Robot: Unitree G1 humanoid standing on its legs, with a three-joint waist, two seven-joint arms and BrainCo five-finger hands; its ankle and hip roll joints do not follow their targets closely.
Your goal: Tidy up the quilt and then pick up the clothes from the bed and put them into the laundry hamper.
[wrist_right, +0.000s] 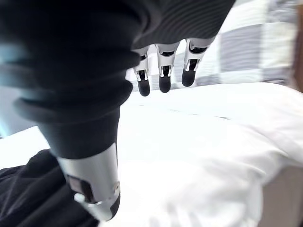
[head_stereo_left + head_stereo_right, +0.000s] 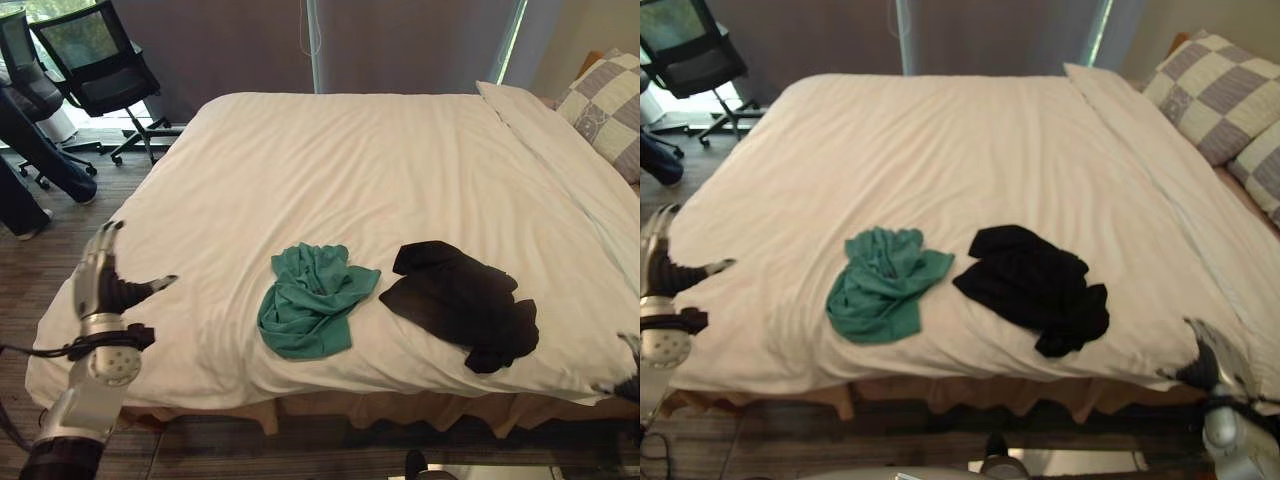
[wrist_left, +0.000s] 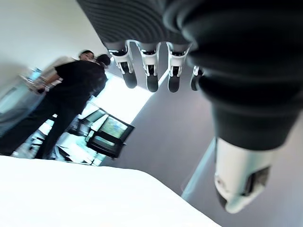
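A white quilt lies spread flat over the bed. On its near part rest a crumpled green garment and, to its right, a black garment. My left hand is raised off the bed's near left corner, fingers straight and thumb out, holding nothing. My right hand hovers at the near right corner of the quilt, fingers straight, with the black garment close beside it.
Checked pillows lie at the head of the bed on the right. Black office chairs stand on the floor at the far left, and a person stands there by the window.
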